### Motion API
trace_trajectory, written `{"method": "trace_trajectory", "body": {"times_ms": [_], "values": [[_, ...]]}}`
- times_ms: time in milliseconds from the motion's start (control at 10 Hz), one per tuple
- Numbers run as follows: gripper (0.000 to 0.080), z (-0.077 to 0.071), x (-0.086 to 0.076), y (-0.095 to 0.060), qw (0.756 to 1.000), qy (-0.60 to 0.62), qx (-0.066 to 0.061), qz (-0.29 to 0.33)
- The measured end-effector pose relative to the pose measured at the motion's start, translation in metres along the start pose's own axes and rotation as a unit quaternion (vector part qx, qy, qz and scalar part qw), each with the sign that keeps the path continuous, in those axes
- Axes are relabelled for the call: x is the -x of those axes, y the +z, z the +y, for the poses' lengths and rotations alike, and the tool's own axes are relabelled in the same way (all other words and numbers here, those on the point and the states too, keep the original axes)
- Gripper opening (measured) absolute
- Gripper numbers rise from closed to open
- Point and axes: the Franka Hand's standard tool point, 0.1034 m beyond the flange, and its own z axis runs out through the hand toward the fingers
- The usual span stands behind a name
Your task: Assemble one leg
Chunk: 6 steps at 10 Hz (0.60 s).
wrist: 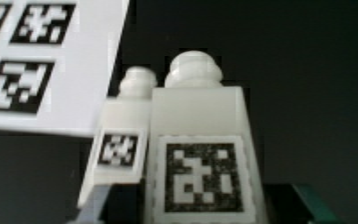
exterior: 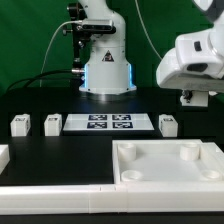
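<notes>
In the wrist view a white leg (wrist: pixel 197 140) with a black-and-white tag on its face fills the middle, with its round peg end at the far end. My gripper (wrist: pixel 202 212) is shut on it, a dark finger against each side. A second leg (wrist: pixel 123 130) lies just beyond it. In the exterior view my gripper (exterior: pixel 195 99) hangs above the table at the exterior view's right, and the held leg is partly visible there. One leg (exterior: pixel 168 124) stands below it, and two more legs (exterior: pixel 20 125) (exterior: pixel 52 123) stand at the left.
The marker board (exterior: pixel 108 123) lies in the middle of the table and shows in the wrist view (wrist: pixel 34 60). The large white tray-like piece (exterior: pixel 130 175) with round sockets lies at the front. The robot base (exterior: pixel 105 65) stands behind.
</notes>
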Motion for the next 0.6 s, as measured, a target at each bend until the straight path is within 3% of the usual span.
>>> {"method": "trace_trajectory", "body": {"times_ms": [200,300,400,600], "values": [[0.0291,0.013,-0.012,-0.031,0.993,-0.018,-0.011,0.115],[0.0291,0.017,-0.018,-0.04,0.989,-0.021,-0.016,0.143],[0.0291,0.012,-0.025,-0.043,0.979,-0.018,-0.026,0.2],[0.0291,0.015,-0.02,-0.036,0.98,-0.021,-0.025,0.196]]}}
